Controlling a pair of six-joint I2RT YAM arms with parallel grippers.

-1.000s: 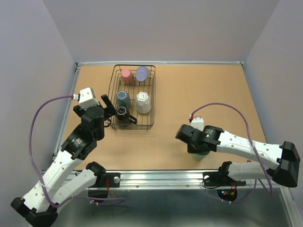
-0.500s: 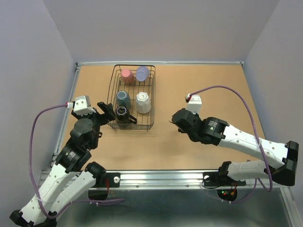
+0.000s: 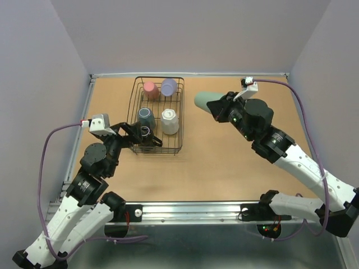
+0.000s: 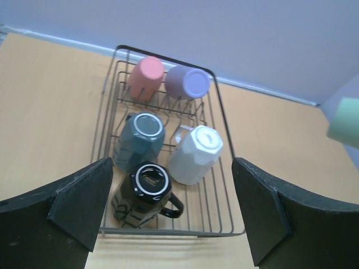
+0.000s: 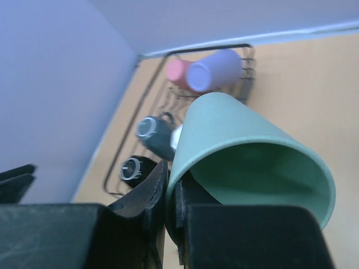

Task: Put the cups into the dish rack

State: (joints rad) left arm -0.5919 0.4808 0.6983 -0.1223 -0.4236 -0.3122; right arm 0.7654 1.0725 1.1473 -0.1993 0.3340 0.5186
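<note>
Pinching the mint green cup (image 3: 202,101) by its rim in the right gripper (image 5: 170,193), mid-air just right of the dish rack (image 3: 183,112), with left gripper (image 4: 172,162) spread wide at the rack's near-left corner

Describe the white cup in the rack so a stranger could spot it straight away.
On the tan table, find the black wire dish rack at the far left. The white cup sits bottom up on the right of its middle row. It is the only white, faceted one, beside a dark blue-grey cup and nearer than the lavender cup.
</note>
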